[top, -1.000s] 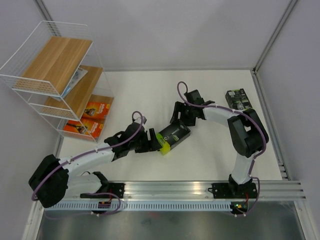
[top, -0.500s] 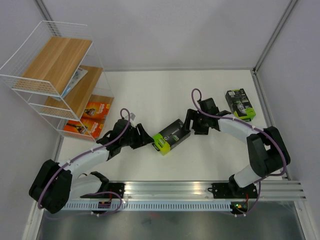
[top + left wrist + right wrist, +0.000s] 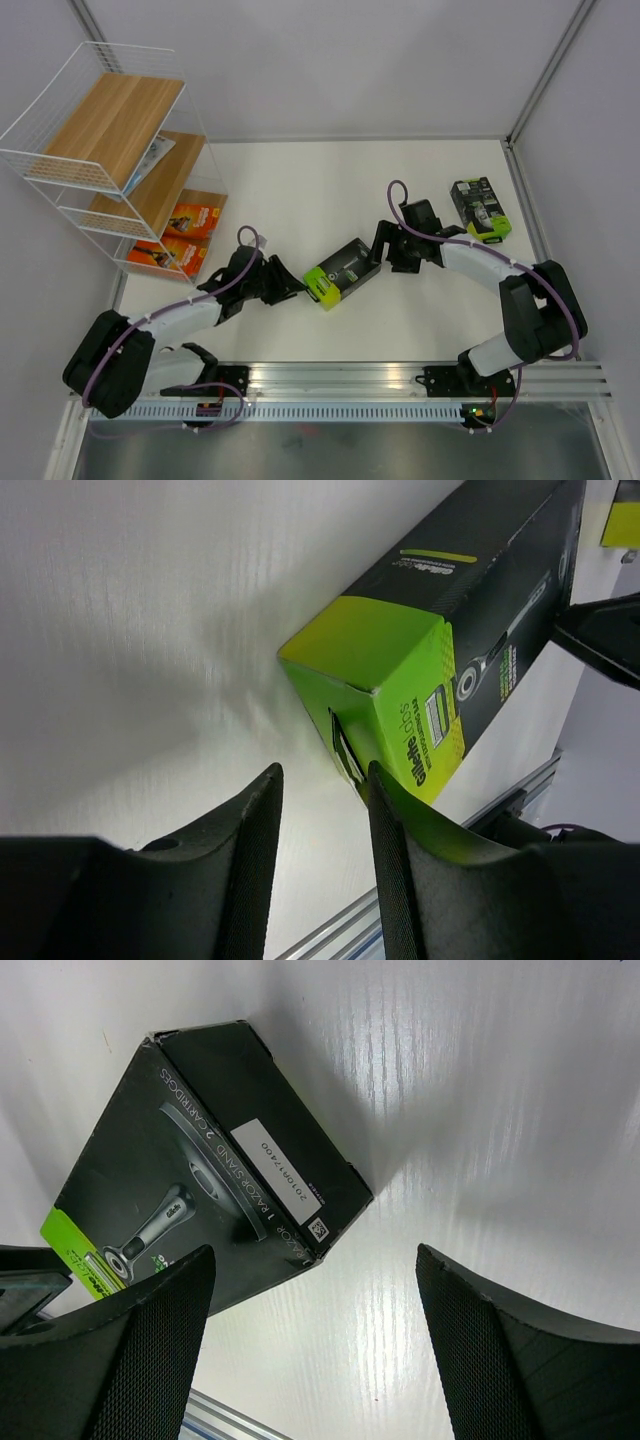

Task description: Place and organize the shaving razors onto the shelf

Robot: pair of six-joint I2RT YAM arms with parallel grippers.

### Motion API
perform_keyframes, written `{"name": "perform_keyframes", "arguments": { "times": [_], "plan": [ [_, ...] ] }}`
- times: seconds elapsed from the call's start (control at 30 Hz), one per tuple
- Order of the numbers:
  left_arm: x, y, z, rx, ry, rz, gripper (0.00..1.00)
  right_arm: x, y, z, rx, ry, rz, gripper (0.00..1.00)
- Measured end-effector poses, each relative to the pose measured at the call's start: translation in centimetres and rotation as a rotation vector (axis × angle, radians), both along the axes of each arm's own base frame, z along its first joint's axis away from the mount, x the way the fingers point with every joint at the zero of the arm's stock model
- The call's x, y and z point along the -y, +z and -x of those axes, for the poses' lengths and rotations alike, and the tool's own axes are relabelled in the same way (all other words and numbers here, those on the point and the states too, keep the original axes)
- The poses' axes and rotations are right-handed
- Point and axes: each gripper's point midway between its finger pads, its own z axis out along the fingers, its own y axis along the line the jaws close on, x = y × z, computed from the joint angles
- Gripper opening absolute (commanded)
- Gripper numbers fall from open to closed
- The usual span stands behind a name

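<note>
Out in the middle of the counter (image 3: 300, 190), one black box with a lime-green top (image 3: 343, 272) lay flat on its side, angled between your two arms. Your left end effector (image 3: 320, 780) sat right at the green end with its fingers only a narrow gap apart and nothing between them. I couldn't tell if one finger was actually touching the box. Your right end effector (image 3: 315, 1255) hovered at the black end with its fingers spread wide, gripping nothing. The second black-and-green box (image 3: 478, 208) was lying near the right wall, well apart from both arms. Over on the shelf (image 3: 115, 120), the two orange boxes (image 3: 190, 218) sat side by side on the lowest board, and the white-blue pack (image 3: 152, 160) lay on the middle one.
</note>
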Motion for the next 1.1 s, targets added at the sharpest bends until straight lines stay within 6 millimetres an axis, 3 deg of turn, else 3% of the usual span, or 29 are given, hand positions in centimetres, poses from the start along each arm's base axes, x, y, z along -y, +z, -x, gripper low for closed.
{"name": "perform_keyframes", "arguments": {
  "times": [0.4,0.63,0.77,1.1],
  "plan": [
    [1.7,-1.9,-0.1,-0.055,-0.040,0.011,0.41,0.0,0.0,-0.1,-0.001,-0.005,-0.002,0.87],
    [4.1,-0.7,-0.2,-0.031,-0.185,0.072,0.39,0.0,0.0,-0.1,-0.001,-0.005,-0.002,0.87],
    [5.1,0.1,-0.8,0.006,-0.240,0.088,0.27,0.0,0.0,-0.1,0.000,-0.005,-0.002,0.87],
    [6.6,0.0,-1.4,0.038,-0.294,0.152,0.28,-0.1,0.0,-0.1,0.002,-0.006,-0.004,0.87]
  ]
}}
